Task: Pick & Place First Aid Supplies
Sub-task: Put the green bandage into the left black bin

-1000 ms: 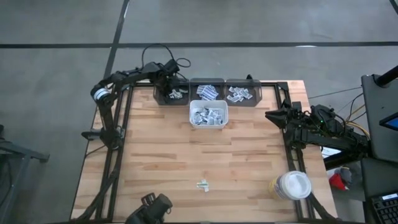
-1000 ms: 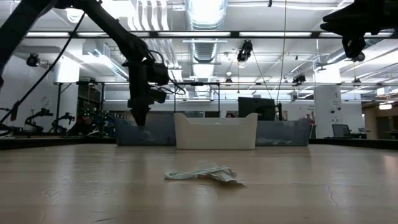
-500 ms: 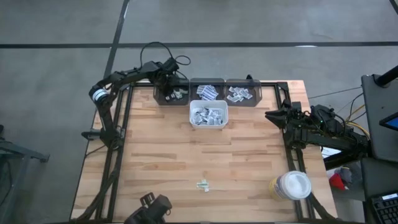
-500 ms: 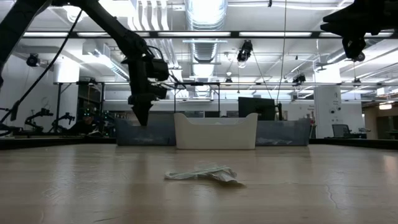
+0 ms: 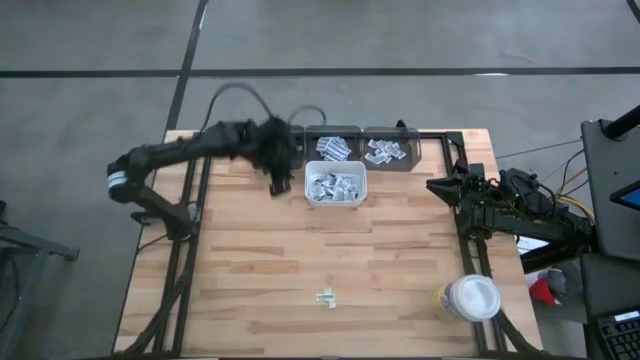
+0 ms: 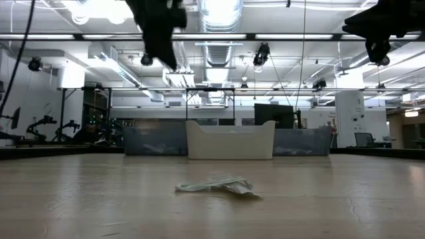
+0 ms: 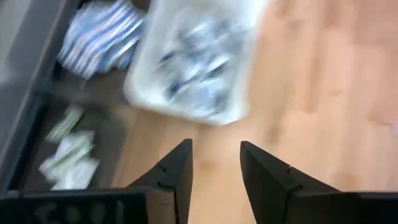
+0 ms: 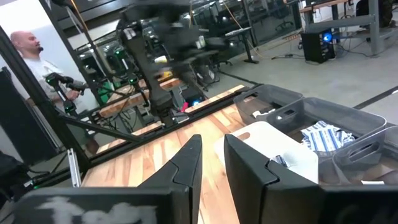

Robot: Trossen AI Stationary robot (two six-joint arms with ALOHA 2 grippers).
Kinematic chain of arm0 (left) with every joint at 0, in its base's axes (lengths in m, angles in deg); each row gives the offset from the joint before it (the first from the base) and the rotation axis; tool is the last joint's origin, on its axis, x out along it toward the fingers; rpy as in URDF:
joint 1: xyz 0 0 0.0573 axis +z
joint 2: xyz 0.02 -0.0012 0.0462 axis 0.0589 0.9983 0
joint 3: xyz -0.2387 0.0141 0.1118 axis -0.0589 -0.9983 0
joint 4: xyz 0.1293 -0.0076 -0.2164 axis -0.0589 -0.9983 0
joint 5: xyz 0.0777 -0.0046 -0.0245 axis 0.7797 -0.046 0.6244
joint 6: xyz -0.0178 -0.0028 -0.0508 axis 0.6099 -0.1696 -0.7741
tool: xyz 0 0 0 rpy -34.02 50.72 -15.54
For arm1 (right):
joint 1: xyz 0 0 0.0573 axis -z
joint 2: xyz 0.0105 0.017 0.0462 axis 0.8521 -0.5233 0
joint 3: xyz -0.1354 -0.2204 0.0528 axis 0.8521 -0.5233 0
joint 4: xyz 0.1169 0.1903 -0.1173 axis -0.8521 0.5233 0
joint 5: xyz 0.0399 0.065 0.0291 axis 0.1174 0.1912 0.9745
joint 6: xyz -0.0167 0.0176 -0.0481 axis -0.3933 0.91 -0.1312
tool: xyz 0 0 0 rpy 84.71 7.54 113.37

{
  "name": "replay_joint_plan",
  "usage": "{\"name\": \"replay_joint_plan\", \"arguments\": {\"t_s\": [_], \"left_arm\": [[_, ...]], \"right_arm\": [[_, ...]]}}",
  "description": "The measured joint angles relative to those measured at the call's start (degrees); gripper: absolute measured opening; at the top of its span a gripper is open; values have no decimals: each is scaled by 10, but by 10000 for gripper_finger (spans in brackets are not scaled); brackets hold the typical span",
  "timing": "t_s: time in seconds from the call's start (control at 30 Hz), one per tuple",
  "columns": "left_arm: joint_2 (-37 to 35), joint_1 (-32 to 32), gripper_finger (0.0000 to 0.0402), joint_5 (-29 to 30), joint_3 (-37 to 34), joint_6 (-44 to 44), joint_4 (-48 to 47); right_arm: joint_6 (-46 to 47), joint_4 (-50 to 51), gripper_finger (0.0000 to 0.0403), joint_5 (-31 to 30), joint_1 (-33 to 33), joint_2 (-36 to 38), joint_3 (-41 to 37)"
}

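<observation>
First aid supplies fill the white bin (image 5: 335, 185) and two dark bins (image 5: 333, 148), (image 5: 387, 150) at the far edge. A third dark bin (image 7: 68, 149) with greenish sachets shows in the left wrist view. One sachet (image 5: 326, 297) lies flat on the wood near the front edge. My left gripper (image 7: 216, 149) hangs open and empty, high above the table (image 6: 165, 56), just left of the white bin (image 5: 281, 178). My right gripper (image 5: 432, 185) waits raised at the right edge, its fingers (image 8: 212, 146) slightly apart with nothing between them.
A white round lidded tub (image 5: 468, 298) stands at the front right corner. Bare wood (image 5: 260, 260) lies between the bins and the lone sachet. A person (image 8: 28, 40) stands beyond the table's left side in the right wrist view.
My left gripper has risen out of the far-left dark bin, high above the table. It has swung toward the near edge and a little to the right, ending beside the white bin. The left arm has stretched out higher across the table's left side.
</observation>
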Motion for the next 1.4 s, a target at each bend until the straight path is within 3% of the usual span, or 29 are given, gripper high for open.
{"name": "replay_joint_plan", "arguments": {"t_s": [0.27, 0.5, 0.67, 0.97, 1.4], "left_arm": [[-12, -298, 126, 183, -2, -107, 88], [52, -431, 126, 222, -2, -226, 133], [122, -473, 126, 200, 5, -279, 154], [262, -491, 126, 106, 72, -275, 154], [345, -490, 126, 103, 109, -296, 153]], "right_arm": [[0, 0, 77, 0, 0, 0, 0], [0, 0, 86, 0, 0, 0, 0], [0, 0, 89, 0, 0, 0, 0], [0, 0, 72, 0, 0, 0, 0], [1, 0, 67, 0, 0, 0, 0]]}}
